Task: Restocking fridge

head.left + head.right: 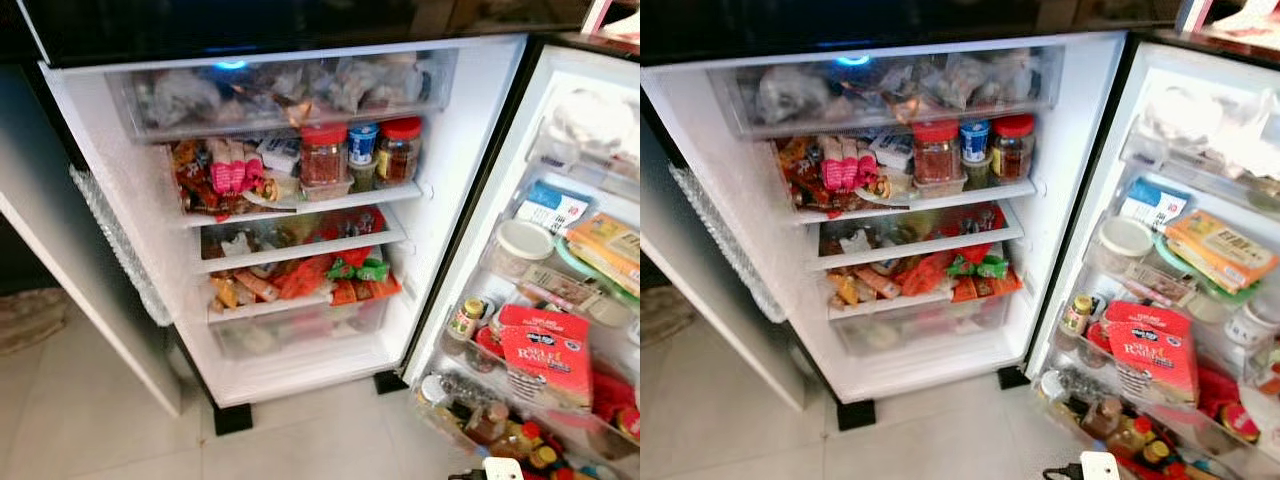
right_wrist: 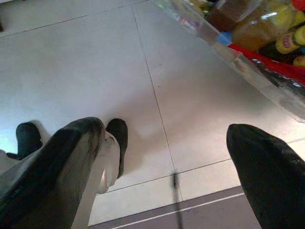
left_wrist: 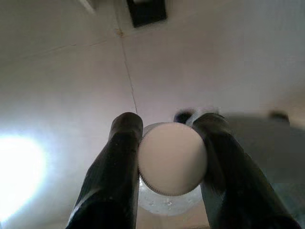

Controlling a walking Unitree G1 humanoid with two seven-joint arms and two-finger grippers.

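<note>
Nearest you, your left gripper [image 3: 172, 167] pinches a clear bottle [image 3: 167, 202] just under its white ribbed cap [image 3: 172, 158]; judge it rigid but slippery, so keep hold at the neck. Your right gripper [image 2: 167, 157] hangs spread, empty. Farther off stands the open fridge [image 1: 300, 380].

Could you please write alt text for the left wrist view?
The left gripper holds a clear bottle with a white cap between its two black fingers, above pale floor tiles.
</note>
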